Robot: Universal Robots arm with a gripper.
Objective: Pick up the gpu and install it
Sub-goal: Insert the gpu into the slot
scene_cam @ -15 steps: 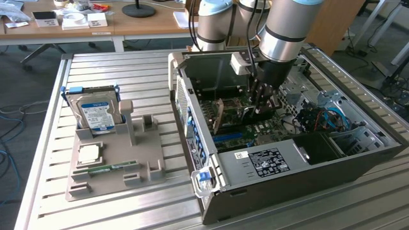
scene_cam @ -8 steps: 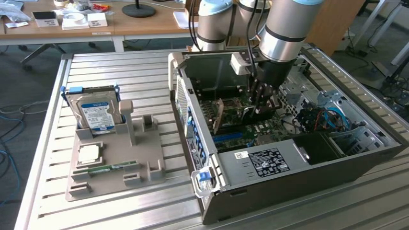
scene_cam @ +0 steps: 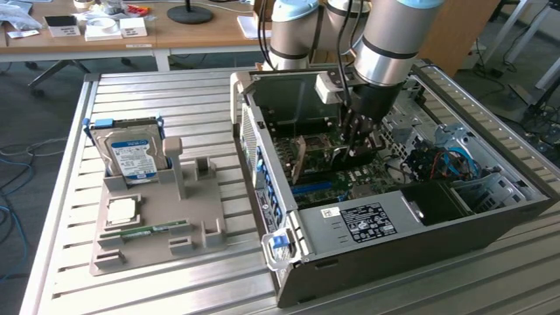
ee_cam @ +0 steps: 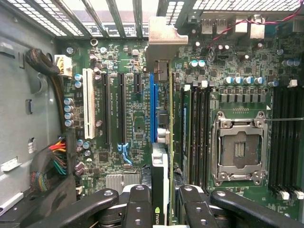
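My gripper [ee_cam: 161,202] is shut on the gpu [ee_cam: 160,159], which I see edge-on between the two black fingers [ee_cam: 137,204]. The card hangs over the green motherboard [ee_cam: 137,128], its lower edge lined up along the blue expansion slot [ee_cam: 152,104]. Its pale metal end bracket [ee_cam: 161,38] reaches toward the slotted rear wall of the case. In the exterior view the gripper [scene_cam: 355,147] is lowered inside the open computer case [scene_cam: 420,223] with the dark card [scene_cam: 357,157] between its fingers, just above the board.
Black and white expansion slots [ee_cam: 90,109] lie beside the blue one, the CPU socket [ee_cam: 237,149] on the other side. A cable bundle [ee_cam: 52,164] sits near the case wall. Outside, a grey holder [scene_cam: 157,230] carries a hard drive [scene_cam: 131,154] and a RAM stick [scene_cam: 144,231].
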